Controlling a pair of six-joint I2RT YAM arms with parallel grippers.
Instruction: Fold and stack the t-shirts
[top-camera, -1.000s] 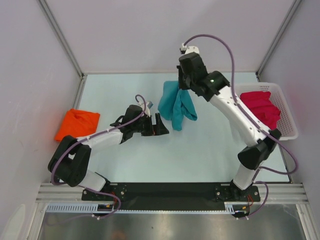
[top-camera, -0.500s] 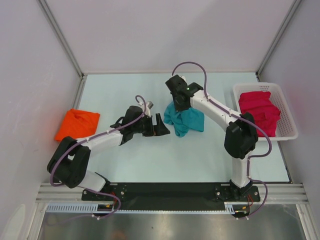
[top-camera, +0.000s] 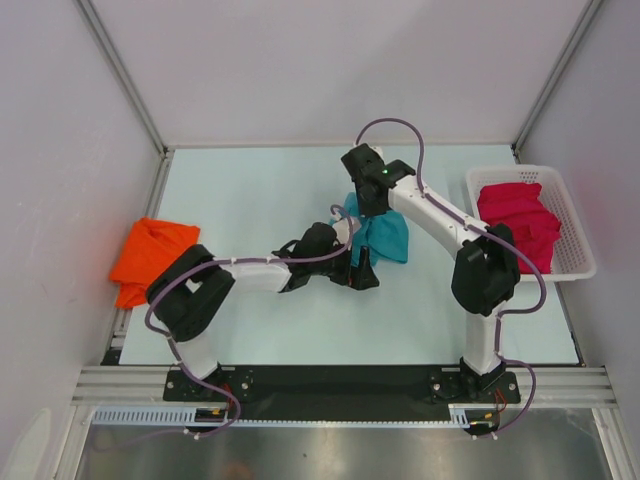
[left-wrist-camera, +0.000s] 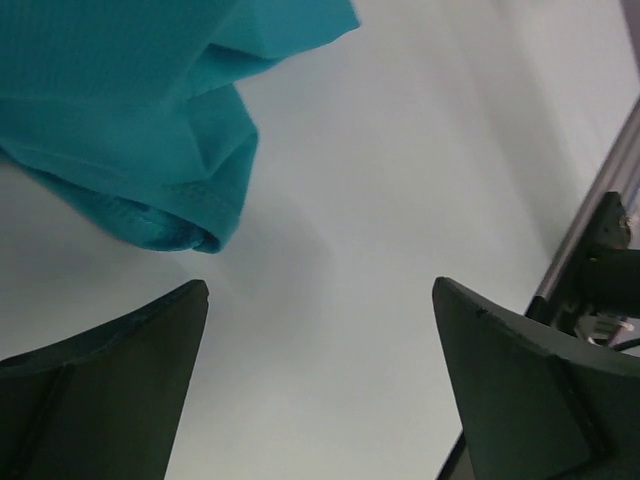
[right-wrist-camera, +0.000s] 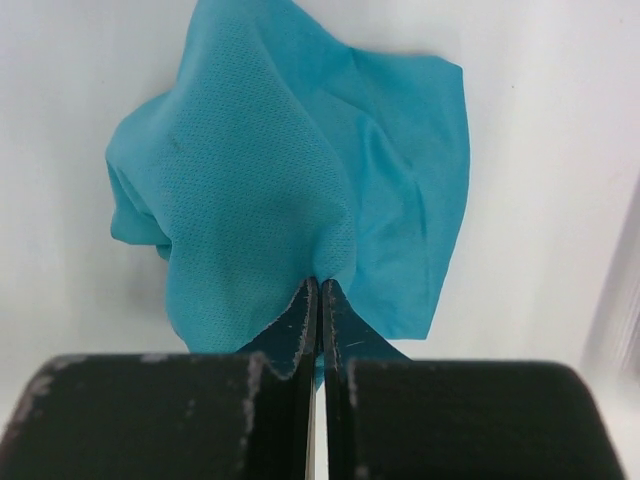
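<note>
Left claw moved up beside teal shirt, right claw lowered

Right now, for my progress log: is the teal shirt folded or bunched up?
Bunched, not folded: the teal shirt is crumpled, pinched by the right gripper, jaws shut.

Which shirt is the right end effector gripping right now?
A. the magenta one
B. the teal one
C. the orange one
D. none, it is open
B: the right wrist view shows the right end effector shut on a fold of the teal shirt; the orange shirt lies apart at far left and the magenta shirt sits in the basket.
</note>
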